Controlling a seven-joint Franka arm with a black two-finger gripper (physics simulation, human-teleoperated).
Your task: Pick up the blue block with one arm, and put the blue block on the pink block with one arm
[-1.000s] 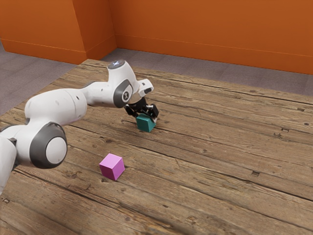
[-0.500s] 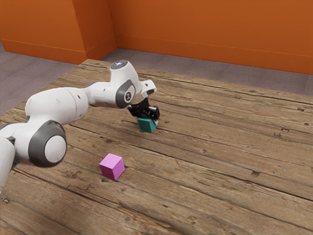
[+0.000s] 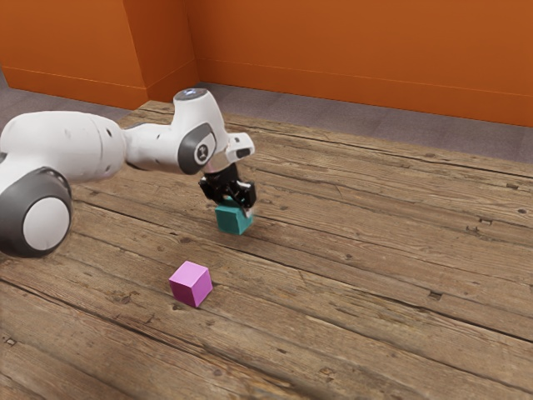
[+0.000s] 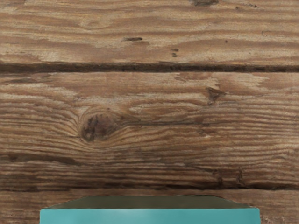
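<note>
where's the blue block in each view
Exterior view: blue block near the middle, gripped by the gripper, up and to the exterior view's right of the pink block.
Wrist view: blue block just under the hand, against the planks.
Shared landmark: the wooden table planks beneath the block.

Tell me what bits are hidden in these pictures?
Exterior view: the black two-finger gripper covers the small teal-blue cube's top.
Wrist view: the lower edge cuts off most of that cube.
Exterior view: the left edge cuts off the white robot arm's base.
</note>
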